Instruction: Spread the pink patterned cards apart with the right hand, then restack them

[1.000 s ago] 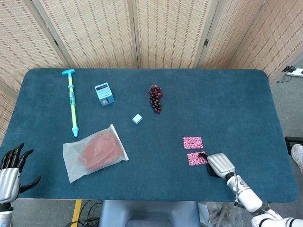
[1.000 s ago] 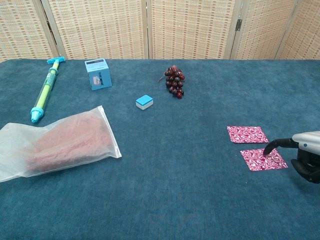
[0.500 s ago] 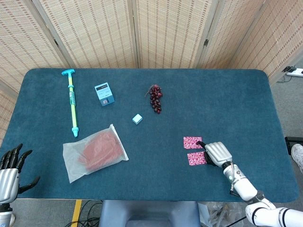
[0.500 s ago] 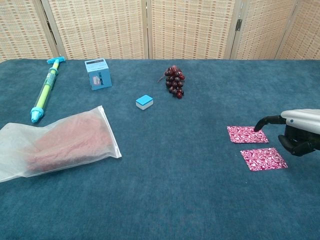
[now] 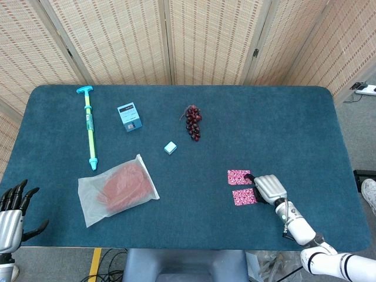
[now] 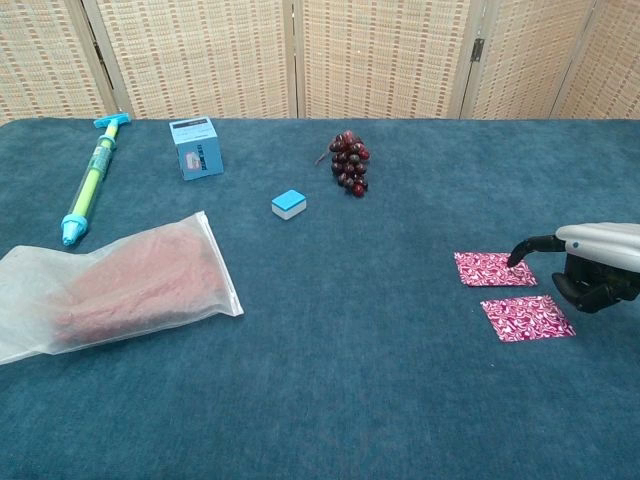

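My right hand (image 6: 595,265) has one fingertip (image 6: 514,259) on the far pink card (image 6: 491,269), other fingers curled, gripping nothing; the near card (image 6: 526,317) lies just beside. The plastic bag (image 6: 110,283) holds something reddish. Only the head view shows my left hand (image 5: 13,212), fingers spread
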### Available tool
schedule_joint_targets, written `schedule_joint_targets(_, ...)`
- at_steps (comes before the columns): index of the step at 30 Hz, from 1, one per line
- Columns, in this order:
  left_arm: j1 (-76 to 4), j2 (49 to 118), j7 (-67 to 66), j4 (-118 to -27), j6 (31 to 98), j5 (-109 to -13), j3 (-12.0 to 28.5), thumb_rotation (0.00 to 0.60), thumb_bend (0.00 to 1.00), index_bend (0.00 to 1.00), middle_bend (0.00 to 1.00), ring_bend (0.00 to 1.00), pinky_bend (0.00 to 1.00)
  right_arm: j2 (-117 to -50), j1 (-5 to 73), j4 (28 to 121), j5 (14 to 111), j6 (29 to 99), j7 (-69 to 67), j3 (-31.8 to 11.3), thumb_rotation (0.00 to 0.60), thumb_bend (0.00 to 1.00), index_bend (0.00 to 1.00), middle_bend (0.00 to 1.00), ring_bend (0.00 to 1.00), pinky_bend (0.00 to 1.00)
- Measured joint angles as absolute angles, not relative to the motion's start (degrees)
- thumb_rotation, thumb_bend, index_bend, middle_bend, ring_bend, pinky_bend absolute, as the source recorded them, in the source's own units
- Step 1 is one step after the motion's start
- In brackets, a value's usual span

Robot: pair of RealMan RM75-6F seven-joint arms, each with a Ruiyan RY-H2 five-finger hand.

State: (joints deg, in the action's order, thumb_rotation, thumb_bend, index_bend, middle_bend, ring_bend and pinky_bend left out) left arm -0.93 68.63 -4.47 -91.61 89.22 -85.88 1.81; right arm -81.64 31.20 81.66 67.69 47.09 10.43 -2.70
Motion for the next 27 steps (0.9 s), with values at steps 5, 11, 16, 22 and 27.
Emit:
schedule_joint_targets(5, -0.7, 68.5, -4.5, -91.6, 89.3, -85.7, 1.8, 0.600, 0.23, 0.19, 0.03, 0.02, 0.09, -82.5, 32.2, 81.5, 68.0, 46.2, 10.7, -2.8, 0.600, 0.84, 0.19, 0.97, 1.00, 1.00)
schedule_joint_targets(11, -0.5, 68.4, -4.3, -91.5, 89.4, -85.6, 1.8, 0.600, 0.23, 0.19, 0.03, 0.02, 0.09, -83.4, 33.0, 80.4, 66.9, 45.0, 11.1, -2.8, 0.600, 0.84, 0.19, 0.97, 1.00, 1.00)
schedule_joint_targets(16, -0.5, 68.4, -4.3, -91.5, 89.5, -85.8, 1.8, 0.600, 0.23, 0.19, 0.03, 0.02, 0.09, -83.0, 32.7, 80.4, 66.4, 45.2, 11.3, -2.4, 0.600, 0.84, 0.19, 0.97, 1.00, 1.00)
schedule_joint_targets(22, -0.6, 68.5, -4.5, -91.6, 89.4, -85.7, 1.9, 0.600, 0.23, 0.19, 0.03, 0.02, 0.09, -81.4, 31.5, 80.8, 65.5, 46.1, 11.4, -1.6, 0.600, 0.84, 0.19, 0.97, 1.00, 1.00)
schedule_joint_targets(27, -0.6, 68.6, -4.7, -91.7, 89.3, -85.9, 1.8, 0.600, 0.23, 0.19, 0.03, 0.02, 0.09, -79.8, 30.5, 81.2, 65.0, 46.7, 11.3, -1.0, 0.600, 0.84, 0.19, 0.97, 1.00, 1.00)
